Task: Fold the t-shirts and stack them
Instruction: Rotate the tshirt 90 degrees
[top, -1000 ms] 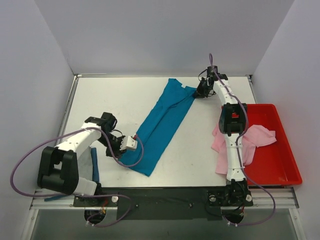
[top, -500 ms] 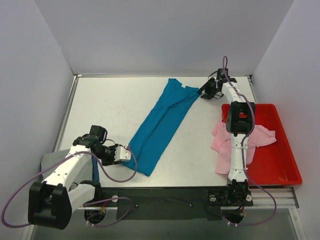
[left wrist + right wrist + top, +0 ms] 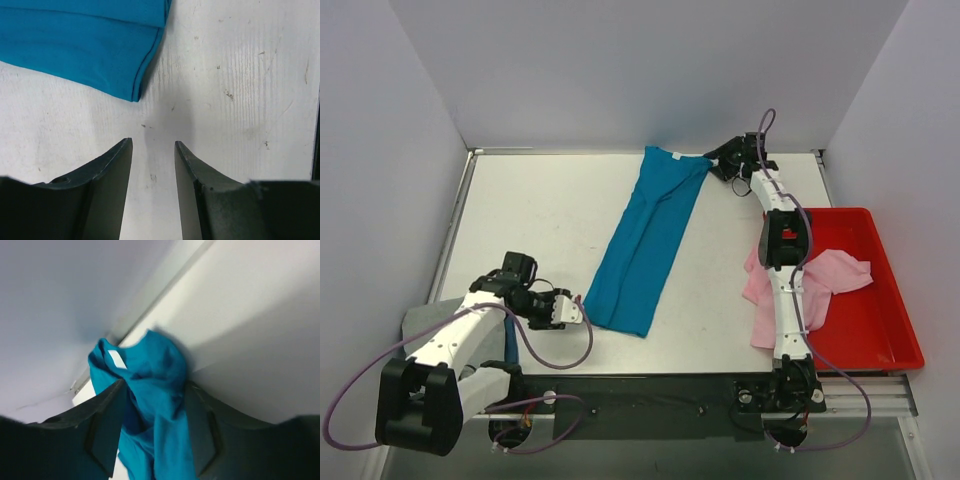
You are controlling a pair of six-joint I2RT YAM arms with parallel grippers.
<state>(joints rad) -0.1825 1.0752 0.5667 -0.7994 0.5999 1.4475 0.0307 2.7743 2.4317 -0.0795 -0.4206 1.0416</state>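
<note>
The teal t-shirt [image 3: 645,245] lay stretched diagonally across the table [image 3: 540,210] — its far corner between the right gripper's open fingers, its near hem just ahead of the left gripper [image 3: 574,311], whose jaws stood apart, empty.

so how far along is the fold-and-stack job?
Done: the teal t-shirt lies as a long narrow strip and looks folded lengthwise. Under way: the right claw is open at its far end, and the left claw is open over the table beside the near end. Left: crosswise folds, the crumpled pink t-shirt hanging over the red tray rim, the grey t-shirt near-left, and any stack.
</note>
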